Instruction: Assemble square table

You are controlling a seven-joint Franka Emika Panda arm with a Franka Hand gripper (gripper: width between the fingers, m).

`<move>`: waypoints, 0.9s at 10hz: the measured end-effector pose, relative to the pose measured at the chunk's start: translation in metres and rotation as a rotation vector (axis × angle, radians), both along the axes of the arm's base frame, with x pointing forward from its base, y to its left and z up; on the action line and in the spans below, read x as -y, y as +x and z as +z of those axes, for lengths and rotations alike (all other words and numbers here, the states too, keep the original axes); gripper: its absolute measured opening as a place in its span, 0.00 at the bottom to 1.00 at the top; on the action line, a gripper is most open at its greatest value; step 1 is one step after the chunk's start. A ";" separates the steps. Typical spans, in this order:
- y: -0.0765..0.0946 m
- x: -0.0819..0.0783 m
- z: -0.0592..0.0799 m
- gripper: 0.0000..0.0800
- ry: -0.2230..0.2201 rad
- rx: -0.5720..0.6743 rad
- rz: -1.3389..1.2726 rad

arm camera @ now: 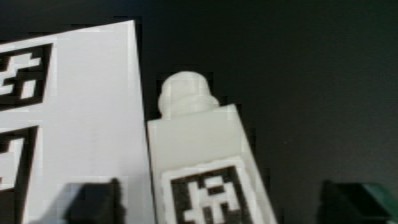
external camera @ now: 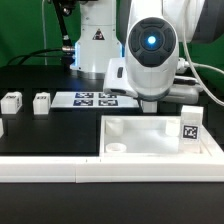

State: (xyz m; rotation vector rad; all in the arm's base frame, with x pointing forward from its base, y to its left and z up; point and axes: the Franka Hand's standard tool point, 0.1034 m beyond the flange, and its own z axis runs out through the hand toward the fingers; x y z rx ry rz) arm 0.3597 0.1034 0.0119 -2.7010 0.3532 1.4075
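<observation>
Wrist view shows the small white plastic leg block (arm camera: 210, 150), black-and-white tag on its face and a ribbed peg at its far end. It lies on the black table between the two dark fingertips of the gripper (arm camera: 214, 205). The jaws stand wide, with the white marker board on the block's left and dark table on its right, so nothing is gripped yet. The thin flat white marker board (arm camera: 63, 120) lies just beside the leg, seemingly not touching it.

Reading the exterior view as a clock face, the gripper hangs toward three o'clock from the centre. The marker board is at its nine o'clock, and the white square tray-like plastic table top (external camera: 150, 148) is near at its six o'clock. A spare white leg block (external camera: 41, 102) and its neighbour leg block (external camera: 12, 101) stand well apart at nine o'clock. The long white border rail (external camera: 60, 172) runs along six o'clock.

The step looks like grasping this leg. It would go best with the pads on the flat sides below the peg, closing squarely. The finger nearer the marker board should stay clear of that board's edge, and the peg should stay free for a corner socket.
</observation>
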 end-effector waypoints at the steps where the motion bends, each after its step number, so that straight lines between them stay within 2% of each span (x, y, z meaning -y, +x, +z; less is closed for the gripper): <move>1: 0.000 0.001 0.000 0.50 0.000 0.000 -0.002; 2: 0.000 0.002 0.000 0.50 -0.001 0.000 -0.005; 3: 0.001 0.002 0.000 0.36 -0.001 0.000 -0.006; 8: 0.002 0.005 0.000 0.36 -0.001 0.000 -0.015; 9: 0.004 0.007 0.006 0.36 -0.002 -0.006 -0.017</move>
